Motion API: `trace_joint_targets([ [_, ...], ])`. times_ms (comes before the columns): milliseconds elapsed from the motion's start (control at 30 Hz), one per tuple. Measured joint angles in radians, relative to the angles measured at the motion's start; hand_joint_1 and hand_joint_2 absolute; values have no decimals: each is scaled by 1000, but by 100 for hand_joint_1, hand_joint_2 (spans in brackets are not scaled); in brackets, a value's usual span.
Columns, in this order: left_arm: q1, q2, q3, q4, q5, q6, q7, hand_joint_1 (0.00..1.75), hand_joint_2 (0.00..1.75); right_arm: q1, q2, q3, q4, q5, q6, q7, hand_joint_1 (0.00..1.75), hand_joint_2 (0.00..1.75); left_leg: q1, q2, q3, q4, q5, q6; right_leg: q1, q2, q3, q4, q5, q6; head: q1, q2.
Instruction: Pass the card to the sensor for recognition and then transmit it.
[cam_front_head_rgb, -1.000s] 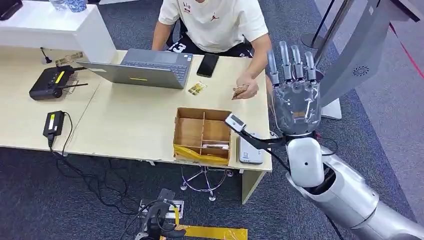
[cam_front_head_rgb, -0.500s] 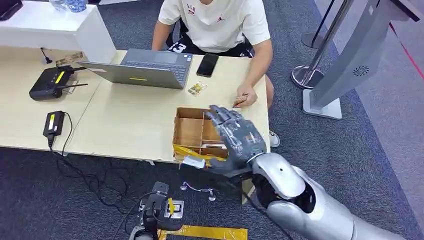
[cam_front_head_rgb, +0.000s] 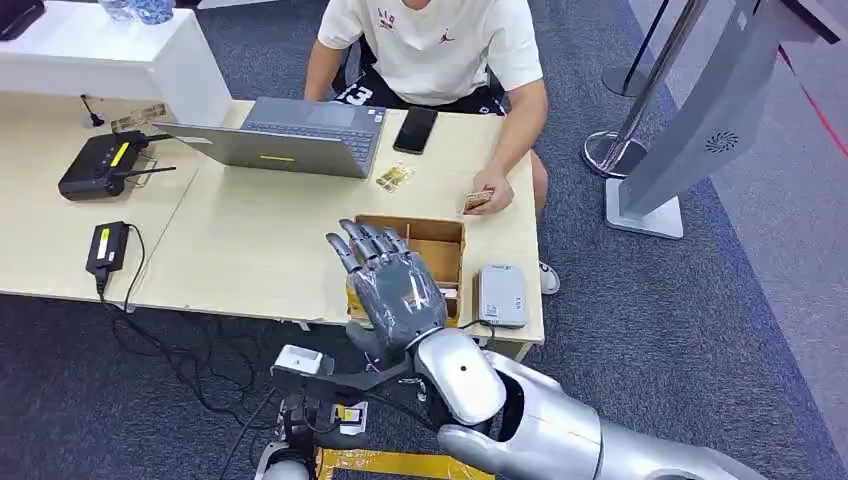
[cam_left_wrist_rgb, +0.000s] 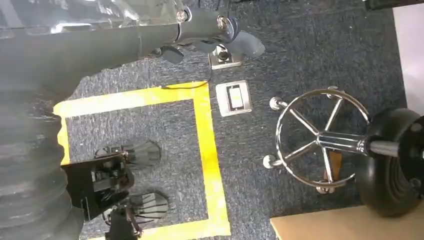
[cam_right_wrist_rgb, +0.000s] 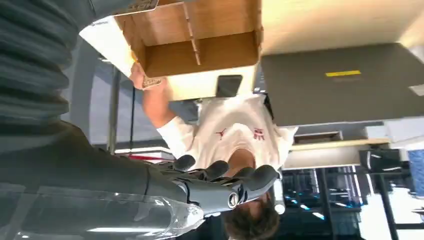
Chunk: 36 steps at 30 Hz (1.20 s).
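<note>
**Card not picked up yet – right hand empty over the box**

Head view: I've got the right hand (cam_front_head_rgb: 392, 285) raised in front of the desk (cam_front_head_rgb: 250, 250), fingers spread and pointing up, holding nothing. Just behind it, partly covered by it, sits the divided cardboard box (cam_front_head_rgb: 440, 240). Beside the box, off to the hand's outer side, the grey sensor unit (cam_front_head_rgb: 501, 295) lies flat near the desk edge. Further back from the hand, the person (cam_front_head_rgb: 430, 50) seated opposite pinches a small card (cam_front_head_rgb: 479, 201) in one hand; a second small card-like item (cam_front_head_rgb: 394, 177) lies on the desk btw laptop (cam_front_head_rgb: 290, 135) and box. Can't tell which card is the task's one. A phone (cam_front_head_rgb: 416, 129) rests next to the laptop.

Left wrist view: left hand (cam_left_wrist_rgb: 210, 30) hangs low over the carpet, w/ yellow floor tape (cam_left_wrist_rgb: 207, 150) and a chrome chair base (cam_left_wrist_rgb: 320, 140) beyond it. Fingers barely show, so can't tell its state.

Right wrist view: the fingers (cam_right_wrist_rgb: 250, 180) are extended and apart, nothing in them. Past them I see the box compartments (cam_right_wrist_rgb: 195, 37) and the person's hand w/ the card (cam_right_wrist_rgb: 149, 82).

Progress, my read: early stage. No card taken, nothing shown to the sensor, no handover. All of grab, scan, pass remains.
</note>
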Motion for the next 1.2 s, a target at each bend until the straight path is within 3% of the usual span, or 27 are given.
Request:
trace_joint_targets([
  [600,-33,-14,-8,-31,-21,-22,23,0,175,-38,116,53,282,51,41,-32,0,175,0,0,0,0,0,0,0,0,0,0,0,0,0,0],
  [1200,-42,-20,-11,-22,-40,-51,32,0,175,-47,72,55,404,57,74,56,0,175,0,0,0,0,0,0,0,1,0,0,0,0,0,0],
])
